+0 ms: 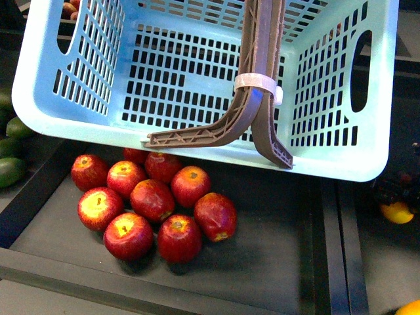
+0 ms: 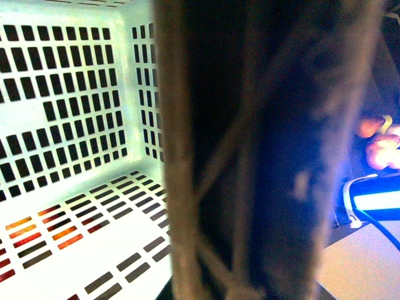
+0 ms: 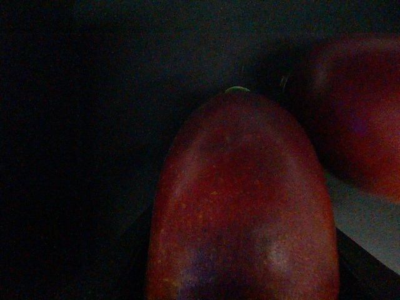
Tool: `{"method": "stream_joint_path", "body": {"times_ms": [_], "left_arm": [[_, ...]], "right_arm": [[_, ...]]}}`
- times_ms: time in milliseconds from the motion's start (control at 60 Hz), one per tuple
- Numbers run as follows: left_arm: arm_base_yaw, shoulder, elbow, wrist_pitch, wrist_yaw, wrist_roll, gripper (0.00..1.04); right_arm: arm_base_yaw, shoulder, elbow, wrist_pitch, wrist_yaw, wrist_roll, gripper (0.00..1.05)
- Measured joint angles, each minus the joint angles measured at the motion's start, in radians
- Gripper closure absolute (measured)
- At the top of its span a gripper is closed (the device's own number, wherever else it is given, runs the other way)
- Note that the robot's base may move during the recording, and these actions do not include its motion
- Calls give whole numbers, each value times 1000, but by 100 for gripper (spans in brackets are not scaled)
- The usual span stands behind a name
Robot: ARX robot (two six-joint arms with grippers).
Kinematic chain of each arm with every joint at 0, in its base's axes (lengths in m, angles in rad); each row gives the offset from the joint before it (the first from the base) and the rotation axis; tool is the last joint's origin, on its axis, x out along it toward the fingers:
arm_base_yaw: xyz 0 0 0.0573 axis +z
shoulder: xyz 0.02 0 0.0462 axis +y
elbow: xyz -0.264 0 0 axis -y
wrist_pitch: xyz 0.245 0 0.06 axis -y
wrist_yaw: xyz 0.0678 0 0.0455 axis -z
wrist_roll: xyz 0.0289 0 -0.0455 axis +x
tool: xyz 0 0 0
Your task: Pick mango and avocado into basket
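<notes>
Left gripper fingers out of sight in all three views, right gripper's dark fingers partly in sight; cannot tell how far open, or holding what. From the front: mint-teal plastic basket [image 1: 39, 98] with slotted walls and floor, over the far end of a matte black tray [image 1: 275, 262]. Ribbed brown-grey handles [image 1: 259, 65] bound by a white tie [image 1: 256, 82]. Glossy round red apples [image 1: 152, 200] heaped in the tray. Dull dark green avocado [image 1: 9, 170] at the left edge, outside the tray. Only in the dim right wrist view: smooth, dark red oval mango [image 3: 244, 206] filling the picture, another red fruit [image 3: 362, 112] just beside. Only in the left wrist view: basket's pale inside, one handle blurred, very close.
</notes>
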Motion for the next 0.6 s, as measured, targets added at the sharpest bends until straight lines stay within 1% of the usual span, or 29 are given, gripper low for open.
{"method": "stream_joint_path", "body": {"times_ms": [233,383,600], "left_arm": [[0,0,0,0,0,0,100],[0,0,0,0,0,0,100],[0,0,0,0,0,0,100]], "right_arm": [[-28,-189,-74,31,-68,58,48],[-42,-386,-137,43,-157,170,48],[-36,-573,-208,51,-237,260,48]]}}
